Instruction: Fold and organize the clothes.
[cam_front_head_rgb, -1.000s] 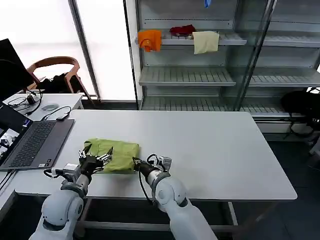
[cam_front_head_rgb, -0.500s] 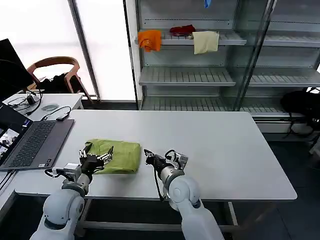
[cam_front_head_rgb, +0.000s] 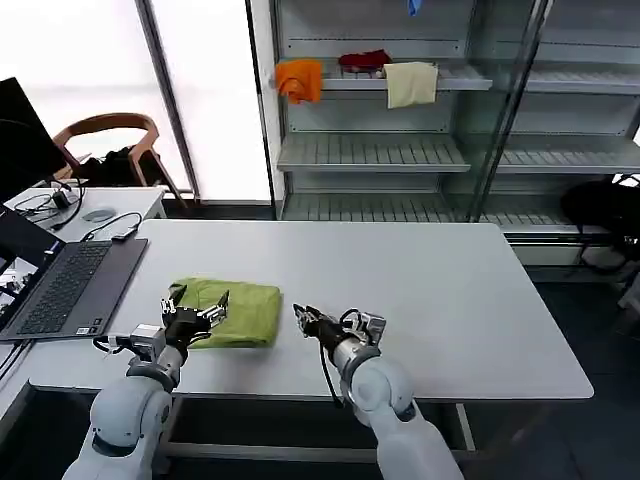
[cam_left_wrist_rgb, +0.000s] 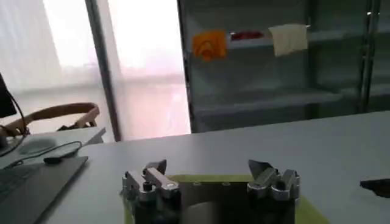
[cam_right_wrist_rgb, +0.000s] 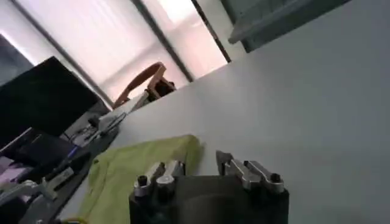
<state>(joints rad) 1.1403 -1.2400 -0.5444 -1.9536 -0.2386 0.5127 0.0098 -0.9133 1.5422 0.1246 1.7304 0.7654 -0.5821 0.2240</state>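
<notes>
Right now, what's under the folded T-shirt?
The T-shirt lies flat on the white table. Its own folded layers cover anything beneath. Left gripper hovers at its edge; right gripper beside it.

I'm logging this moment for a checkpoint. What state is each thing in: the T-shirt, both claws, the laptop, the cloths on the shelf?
T-shirt: folded into a compact rectangle, flat on the table.
Left claw: open, over the shirt's near left edge.
Right claw: open, empty, above the bare table beside the shirt's right edge, apart from it.
Laptop: lid open, left of the shirt.
Orange cloth, red cloth, cream cloth: lying on the top shelf.
</notes>
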